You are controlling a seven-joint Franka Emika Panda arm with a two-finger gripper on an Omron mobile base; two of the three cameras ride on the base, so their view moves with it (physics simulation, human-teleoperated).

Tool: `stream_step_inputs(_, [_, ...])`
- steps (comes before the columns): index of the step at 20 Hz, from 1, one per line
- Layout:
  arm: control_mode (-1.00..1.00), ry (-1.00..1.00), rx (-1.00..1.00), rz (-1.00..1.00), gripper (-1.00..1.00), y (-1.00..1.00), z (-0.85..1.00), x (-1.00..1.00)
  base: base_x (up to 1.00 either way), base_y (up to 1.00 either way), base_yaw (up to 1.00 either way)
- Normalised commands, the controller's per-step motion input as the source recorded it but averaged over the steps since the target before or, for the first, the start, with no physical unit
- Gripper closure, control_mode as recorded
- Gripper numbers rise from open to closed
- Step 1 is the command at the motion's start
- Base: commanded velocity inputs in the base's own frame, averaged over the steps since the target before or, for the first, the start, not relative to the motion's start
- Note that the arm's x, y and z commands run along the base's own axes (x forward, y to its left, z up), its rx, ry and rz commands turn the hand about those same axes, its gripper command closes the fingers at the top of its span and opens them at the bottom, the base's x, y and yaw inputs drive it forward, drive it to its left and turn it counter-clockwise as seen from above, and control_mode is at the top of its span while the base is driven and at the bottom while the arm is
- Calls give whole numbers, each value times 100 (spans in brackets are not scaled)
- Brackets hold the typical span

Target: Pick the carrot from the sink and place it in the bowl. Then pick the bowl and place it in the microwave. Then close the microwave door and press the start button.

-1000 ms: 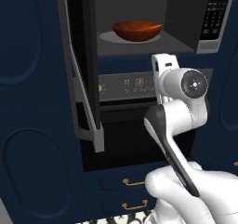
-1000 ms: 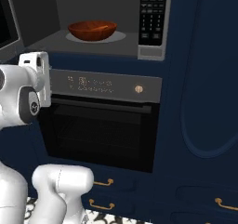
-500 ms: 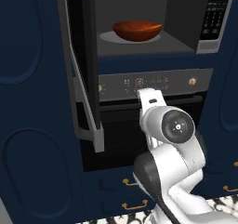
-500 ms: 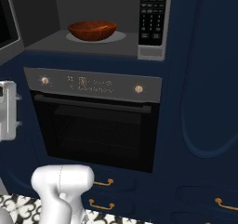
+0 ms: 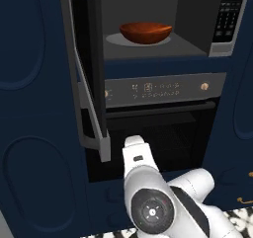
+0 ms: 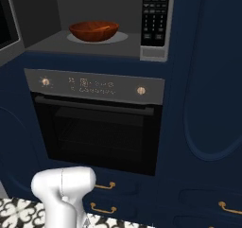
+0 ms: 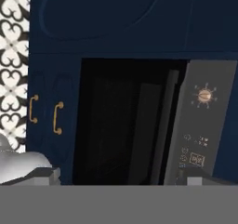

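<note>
The bowl (image 5: 145,32) is sitting inside the microwave (image 5: 163,44), so closing is the step in hand. The end effector, jaws spread and empty, is hanging low facing the oven (image 7: 135,125). Next it needs to reach the open microwave door (image 5: 89,74) and swing it shut.

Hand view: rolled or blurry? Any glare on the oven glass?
Hand view: rolled sideways, soft, oven glass flat black, no glare. Left base view: sharp, bowl glossy in the lit microwave cavity. Right base view: faint rack visible through the glass.
</note>
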Motion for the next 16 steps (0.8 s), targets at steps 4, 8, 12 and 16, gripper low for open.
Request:
stream_step_inputs(4, [-100,-14,-1,0,-100,78,-56,19,0,0,0])
stream_step_inputs(8, [-100,-12,-5,0,-100,88,-51,28,0,0,0])
stream_step_inputs(12, [-100,-14,-5,-2,-100,100,-1,24,0,0,0])
stream_step_inputs(16, [-100,-15,-7,-10,-100,100,25,33,0,0,0])
